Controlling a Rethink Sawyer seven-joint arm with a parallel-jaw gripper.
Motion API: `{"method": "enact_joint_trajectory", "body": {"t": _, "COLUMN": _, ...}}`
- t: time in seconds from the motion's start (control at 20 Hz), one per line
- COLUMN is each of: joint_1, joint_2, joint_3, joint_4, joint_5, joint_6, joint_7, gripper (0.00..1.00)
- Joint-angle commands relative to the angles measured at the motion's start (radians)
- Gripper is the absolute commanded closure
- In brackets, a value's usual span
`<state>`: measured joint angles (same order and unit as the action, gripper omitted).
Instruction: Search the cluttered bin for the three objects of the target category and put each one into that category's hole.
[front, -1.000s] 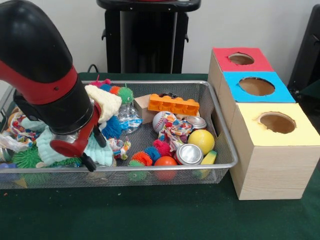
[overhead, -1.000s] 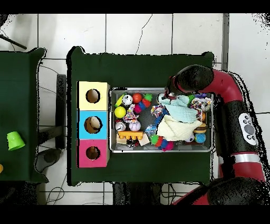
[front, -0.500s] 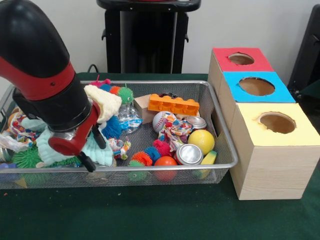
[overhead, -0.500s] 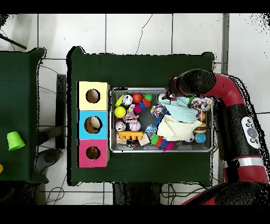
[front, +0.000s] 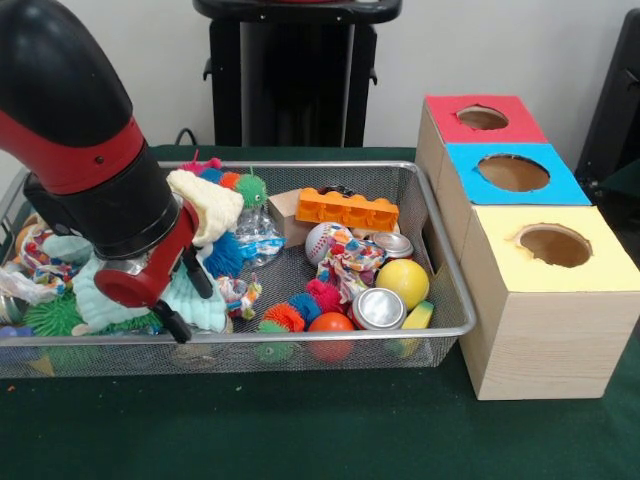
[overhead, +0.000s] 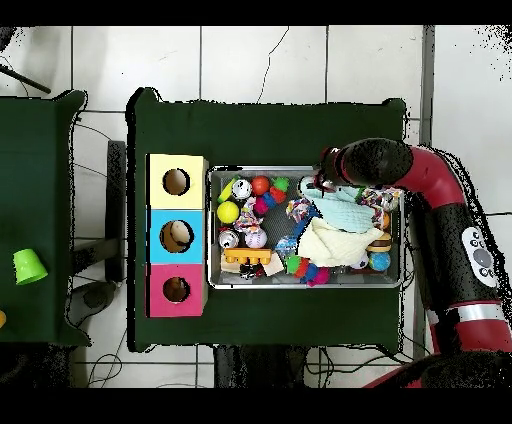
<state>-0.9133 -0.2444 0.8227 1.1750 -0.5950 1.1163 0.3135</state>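
Arm (front: 85, 150): slants down over the left end of the bin — low enough to work in the cloth heap.
Fingers (front: 185, 300): two black prongs spread apart, empty, tips at the teal cloth (front: 195, 300) by the bin's front rim; likely placed to dig or pinch there.
Bin (front: 300, 335): wire mesh on the green tabletop, so its contents show through.
Balls: baseball (front: 320, 238), orange ball (front: 330, 325), yellow ball (front: 403, 281) lie in the bin's right half, well apart from the fingers — possibly the target three; category unstated.
Cans: two (front: 377, 308) beside the yellow ball.
Boxes (front: 545, 300): just right of the bin, holes up — a short carry.
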Motion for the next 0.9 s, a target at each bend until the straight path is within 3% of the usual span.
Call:
{"method": "enact_joint_trajectory", "body": {"t": 0.05, "joint_1": -0.021, "joint_2": 0.045, "joint_3": -0.038, "joint_4": 0.148, "joint_5": -0.098, "joint_6": -0.153, "joint_7": -0.156, "gripper": 0.00}}
{"method": "enact_joint_trajectory", "body": {"t": 0.55, "joint_1": -0.063, "joint_2": -0.027, "joint_3": -0.029, "joint_4": 0.250, "joint_5": -0.093, "joint_6": -0.200, "joint_7": -0.149, "gripper": 0.00}}
{"method": "enact_joint_trajectory", "body": {"t": 0.9, "joint_1": -0.070, "joint_2": -0.068, "joint_3": -0.031, "joint_4": 0.280, "joint_5": -0.082, "joint_6": -0.186, "joint_7": -0.148, "gripper": 0.00}}
